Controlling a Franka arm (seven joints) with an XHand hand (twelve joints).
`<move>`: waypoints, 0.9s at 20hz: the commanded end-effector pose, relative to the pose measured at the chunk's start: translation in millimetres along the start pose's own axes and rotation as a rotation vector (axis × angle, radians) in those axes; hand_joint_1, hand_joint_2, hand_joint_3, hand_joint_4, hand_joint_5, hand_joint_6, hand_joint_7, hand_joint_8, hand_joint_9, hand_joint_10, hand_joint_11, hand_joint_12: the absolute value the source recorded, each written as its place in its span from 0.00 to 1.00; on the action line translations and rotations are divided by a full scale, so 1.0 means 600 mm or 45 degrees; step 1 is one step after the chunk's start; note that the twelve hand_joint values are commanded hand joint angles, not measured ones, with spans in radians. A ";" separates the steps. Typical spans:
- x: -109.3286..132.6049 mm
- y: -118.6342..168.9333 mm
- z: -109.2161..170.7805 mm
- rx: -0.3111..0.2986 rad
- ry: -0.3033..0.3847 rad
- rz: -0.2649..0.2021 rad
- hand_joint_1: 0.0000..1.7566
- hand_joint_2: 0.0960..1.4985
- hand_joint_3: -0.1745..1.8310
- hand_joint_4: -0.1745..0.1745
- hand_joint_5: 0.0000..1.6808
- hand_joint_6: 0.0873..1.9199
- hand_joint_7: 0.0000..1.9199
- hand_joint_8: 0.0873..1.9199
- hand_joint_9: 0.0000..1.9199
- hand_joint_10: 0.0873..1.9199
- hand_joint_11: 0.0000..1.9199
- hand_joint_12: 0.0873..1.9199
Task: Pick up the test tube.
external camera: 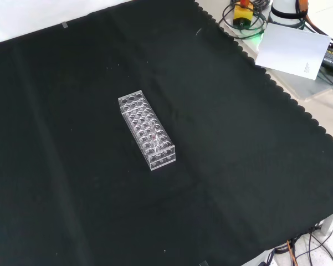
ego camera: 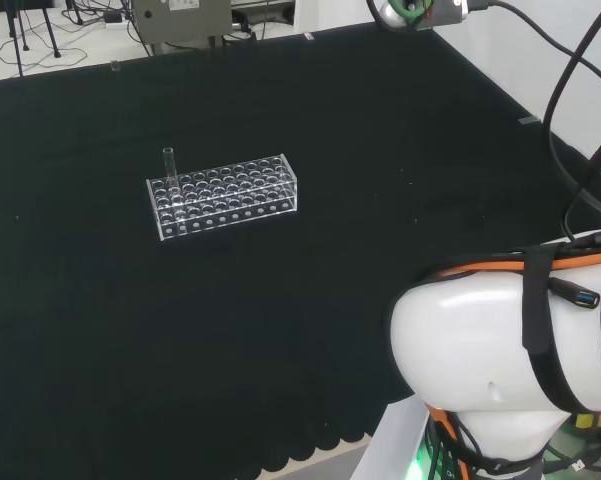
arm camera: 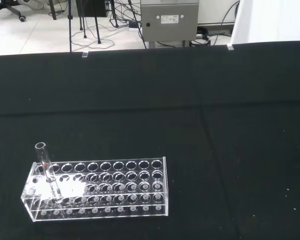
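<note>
One clear glass test tube (ego camera: pixel 168 165) stands upright in a clear plastic rack (ego camera: pixel 225 195) with several rows of holes, on the black cloth left of centre in the head view. It sits in a hole at the rack's left end, and its open top rises above the rack. In the wrist view the test tube (arm camera: pixel 44 165) leans slightly in the end of the rack (arm camera: pixel 97 192). The front view shows the rack (external camera: pixel 147 130) lying at a slant near the cloth's middle, the tube within it hard to make out. Nothing touches the tube or the rack.
The arm's white link (ego camera: pixel 490 350) bulks at the lower right of the head view. A grey metal box (arm camera: pixel 169 20) and cables stand beyond the cloth's far edge. A white sheet (external camera: pixel 291 50) lies off the cloth at the front view's upper right.
</note>
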State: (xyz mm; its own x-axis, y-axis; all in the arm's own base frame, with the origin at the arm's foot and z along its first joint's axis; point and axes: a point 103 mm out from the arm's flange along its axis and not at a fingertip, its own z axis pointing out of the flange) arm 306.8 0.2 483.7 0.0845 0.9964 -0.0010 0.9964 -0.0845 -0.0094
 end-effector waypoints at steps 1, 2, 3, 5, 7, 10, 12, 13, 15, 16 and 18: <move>0.001 0.004 0.000 -0.007 -0.012 -0.005 0.44 0.40 0.41 0.27 0.09 0.12 0.10 0.43 0.07 0.46 0.02 0.75; 0.002 0.007 0.000 -0.005 -0.014 -0.009 0.44 0.41 0.41 0.27 0.10 0.10 0.09 0.44 0.06 0.47 0.01 0.77; 0.003 0.010 0.000 -0.006 -0.016 -0.013 0.44 0.41 0.41 0.27 0.10 0.09 0.09 0.45 0.06 0.48 0.00 0.78; 0.007 0.017 0.000 -0.006 -0.015 -0.021 0.44 0.41 0.40 0.27 0.10 0.09 0.09 0.45 0.05 0.49 0.00 0.79; 0.014 0.029 0.003 0.003 -0.007 -0.039 0.44 0.41 0.40 0.27 0.11 0.08 0.09 0.46 0.05 0.50 0.00 0.79; 0.029 0.055 0.010 0.028 0.007 -0.082 0.44 0.41 0.40 0.27 0.11 0.08 0.09 0.46 0.05 0.50 0.00 0.79; 0.039 0.075 0.017 0.045 0.012 -0.112 0.44 0.41 0.40 0.27 0.11 0.08 0.08 0.46 0.05 0.50 0.00 0.80; 0.044 0.086 0.021 0.053 0.016 -0.127 0.44 0.41 0.40 0.27 0.11 0.08 0.08 0.46 0.06 0.50 0.00 0.80; 0.054 0.109 0.030 0.075 0.018 -0.153 0.44 0.41 0.40 0.26 0.12 0.08 0.08 0.46 0.07 0.50 0.01 0.80; 0.059 0.120 0.036 0.082 0.022 -0.164 0.44 0.41 0.40 0.26 0.13 0.08 0.08 0.46 0.07 0.51 0.01 0.80; 0.068 0.143 0.047 0.102 0.024 -0.188 0.45 0.42 0.40 0.25 0.15 0.07 0.09 0.46 0.09 0.50 0.03 0.80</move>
State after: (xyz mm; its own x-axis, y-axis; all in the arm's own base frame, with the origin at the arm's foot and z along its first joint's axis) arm 352.9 15.7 467.8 0.0121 0.9999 0.0040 0.9980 -0.0118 -0.0626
